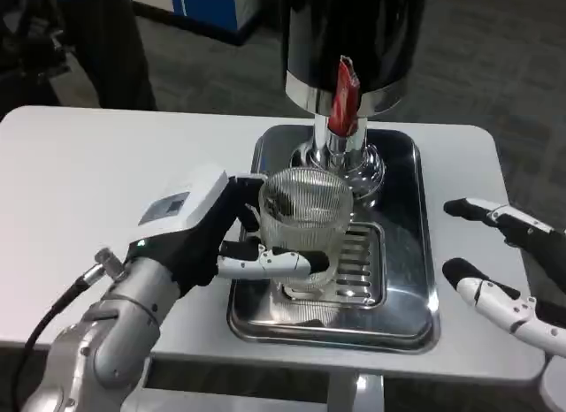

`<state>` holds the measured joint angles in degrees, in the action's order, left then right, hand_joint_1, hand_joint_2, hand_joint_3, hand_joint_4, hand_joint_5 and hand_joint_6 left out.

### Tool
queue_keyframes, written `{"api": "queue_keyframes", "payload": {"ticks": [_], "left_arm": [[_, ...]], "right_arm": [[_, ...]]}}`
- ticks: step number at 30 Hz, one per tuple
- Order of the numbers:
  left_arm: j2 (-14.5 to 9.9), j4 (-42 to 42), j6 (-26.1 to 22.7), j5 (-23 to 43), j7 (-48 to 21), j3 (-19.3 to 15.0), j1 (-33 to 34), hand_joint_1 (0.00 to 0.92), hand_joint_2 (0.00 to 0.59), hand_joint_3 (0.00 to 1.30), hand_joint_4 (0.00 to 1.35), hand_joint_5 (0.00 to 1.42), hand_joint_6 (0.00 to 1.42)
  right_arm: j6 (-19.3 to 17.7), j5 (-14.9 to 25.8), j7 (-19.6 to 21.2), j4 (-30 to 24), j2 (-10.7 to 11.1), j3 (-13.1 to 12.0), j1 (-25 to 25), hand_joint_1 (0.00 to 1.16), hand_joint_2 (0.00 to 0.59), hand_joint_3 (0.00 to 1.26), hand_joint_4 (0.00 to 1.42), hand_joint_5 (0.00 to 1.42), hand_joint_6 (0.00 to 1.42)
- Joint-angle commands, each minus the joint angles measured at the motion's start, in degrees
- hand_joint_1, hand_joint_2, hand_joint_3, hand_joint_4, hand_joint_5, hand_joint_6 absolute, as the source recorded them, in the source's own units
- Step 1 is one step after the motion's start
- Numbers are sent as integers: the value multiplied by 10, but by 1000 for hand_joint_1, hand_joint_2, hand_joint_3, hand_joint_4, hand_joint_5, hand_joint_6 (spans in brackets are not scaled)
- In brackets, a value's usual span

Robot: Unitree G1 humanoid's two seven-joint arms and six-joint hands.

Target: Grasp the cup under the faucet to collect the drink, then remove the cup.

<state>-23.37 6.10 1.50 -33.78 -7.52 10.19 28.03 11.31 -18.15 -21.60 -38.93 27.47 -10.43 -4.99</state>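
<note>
A clear ribbed glass cup (305, 219) is held above the slotted drip grate (354, 266) of a steel tray, just in front of the dispenser's faucet (339, 147) with its red lever (346, 95). My left hand (217, 235) wraps the cup from the left, with fingers (274, 262) across its near side and others behind its far side. My right hand (504, 270) hovers to the right of the tray above the table, fingers spread and holding nothing.
The black and chrome drink dispenser (354, 41) rises at the back of the steel tray (416, 319). The white table (88, 191) stretches out to the left. Its front edge lies close below the tray.
</note>
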Motion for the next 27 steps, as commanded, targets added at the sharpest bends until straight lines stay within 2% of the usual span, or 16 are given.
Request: {"api": "queue_keyframes", "payload": {"ticks": [1, 3, 8, 18, 21, 24, 27], "left_arm": [[-2, 6, -4, 6, -13, 8, 2, 313, 84, 525, 355, 431, 230], [-2, 5, -4, 7, -14, 7, 2, 260, 89, 502, 280, 370, 209], [-2, 2, -4, 7, -15, 5, 1, 212, 103, 490, 166, 285, 187], [-4, 3, -2, 10, -20, 4, 1, 201, 103, 396, 25, 163, 151], [-4, 4, -2, 17, -24, 4, 2, 197, 100, 286, 0, 81, 104], [-6, 3, 0, 25, -29, 4, 0, 189, 87, 44, 0, 2, 11], [-6, -5, -3, 30, -31, -1, -6, 167, 58, 0, 0, 0, 0]], "right_arm": [[3, 5, 6, -2, -3, -3, -2, 292, 373, 186, 139, 97, 131], [3, 6, 6, -2, -3, -3, -2, 294, 376, 186, 139, 97, 131], [2, 7, 7, 0, -3, -4, -1, 297, 380, 186, 139, 97, 131], [2, 10, 8, -1, -4, -4, -2, 313, 375, 186, 139, 97, 131], [1, 11, 8, 0, -4, -4, -2, 316, 375, 186, 139, 97, 131], [1, 12, 8, 1, -4, -5, -2, 318, 377, 186, 139, 102, 131], [1, 12, 9, 1, -4, -5, -2, 327, 388, 195, 139, 108, 131]]}}
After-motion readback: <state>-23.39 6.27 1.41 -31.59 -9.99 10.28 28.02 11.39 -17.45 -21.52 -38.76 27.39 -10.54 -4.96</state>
